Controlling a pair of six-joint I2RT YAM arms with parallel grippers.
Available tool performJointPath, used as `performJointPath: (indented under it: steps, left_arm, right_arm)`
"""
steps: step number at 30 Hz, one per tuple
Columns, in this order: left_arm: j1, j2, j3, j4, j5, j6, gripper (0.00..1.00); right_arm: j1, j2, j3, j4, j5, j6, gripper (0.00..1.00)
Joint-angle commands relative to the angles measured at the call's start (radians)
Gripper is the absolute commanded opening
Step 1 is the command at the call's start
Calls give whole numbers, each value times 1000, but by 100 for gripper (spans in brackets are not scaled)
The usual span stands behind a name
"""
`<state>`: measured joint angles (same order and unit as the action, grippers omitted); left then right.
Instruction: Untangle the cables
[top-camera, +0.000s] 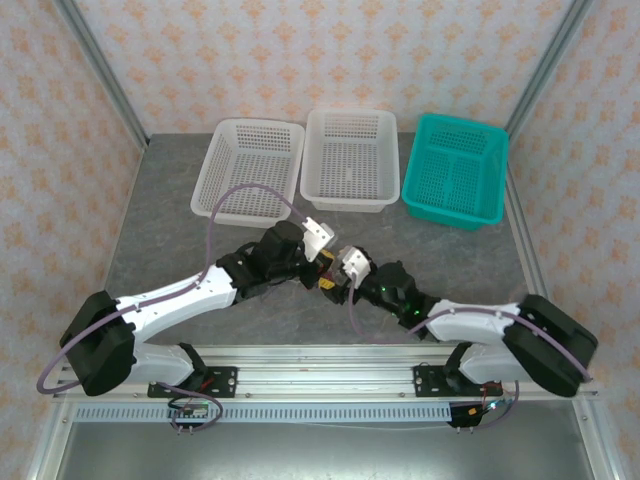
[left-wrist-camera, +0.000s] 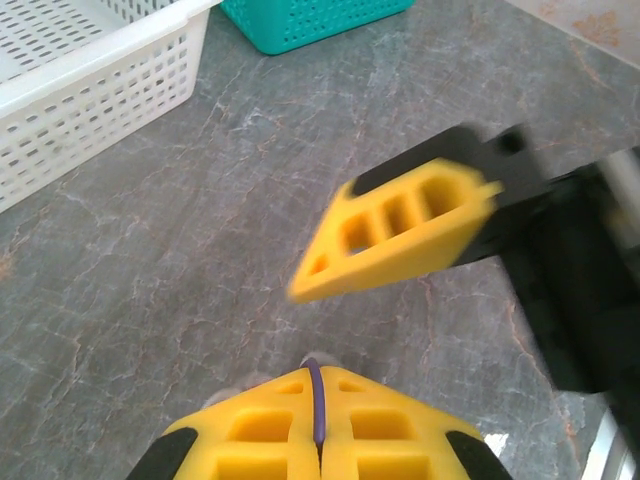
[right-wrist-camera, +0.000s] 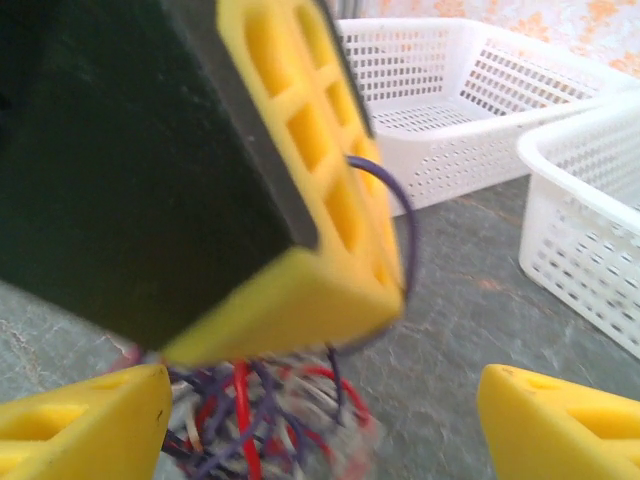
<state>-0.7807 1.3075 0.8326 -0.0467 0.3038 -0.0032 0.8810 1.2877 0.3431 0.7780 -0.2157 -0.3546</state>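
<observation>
Well, table (top-camera: 170, 240) bare betw. arms & 3 baskets (top-camera: 350, 195) along far edge, both arms bent inward, meeting mid-table, L gripper (left-wrist-camera: 318, 378) clamped tight on purple strand of cables (right-wrist-camera: 255, 425), R gripper (right-wrist-camera: 322, 405) spread wide, fingers flanking the tangle.

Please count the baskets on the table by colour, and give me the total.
White baskets: 2
Teal basket: 1
Total: 3
</observation>
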Motion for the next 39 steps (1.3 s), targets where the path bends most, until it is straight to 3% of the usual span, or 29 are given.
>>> performJointPath:
  steps: [1,4,9,13,17,21,25,30,35,39]
  left_arm:
    - [5,-32,44,-22,51,-1,0]
    - [5,-58,37,-28,106,15,0]
    - [6,-143,16,-9,127,12,0]
    - [6,-252,24,-42,44,1,0]
    - [7,-372,75,-149,-104,-10,0]
    - [9,-478,91,-213,-308,-44,0]
    - [51,-523,108,-305,-476,-118,0]
    - [159,-529,96,-356,-482,-232,0]
    - [227,-511,95,-363,-439,-282,0]
    - [280,-502,105,-391,-447,-302,0]
  right_arm:
    - [4,120,65,184,-35,-45,77]
    - [4,202,94,265,14,-30,71]
    - [3,295,137,249,124,7,41]
    - [-6,336,161,133,195,112,28]
    - [-47,360,136,72,291,320,21]
    - [-145,339,83,-11,386,577,17]
    - [-195,293,28,-58,471,671,18]
    - [-237,224,19,-180,577,768,18]
    - [-321,173,-23,-227,579,912,18]
    - [-341,155,-29,-287,602,922,21]
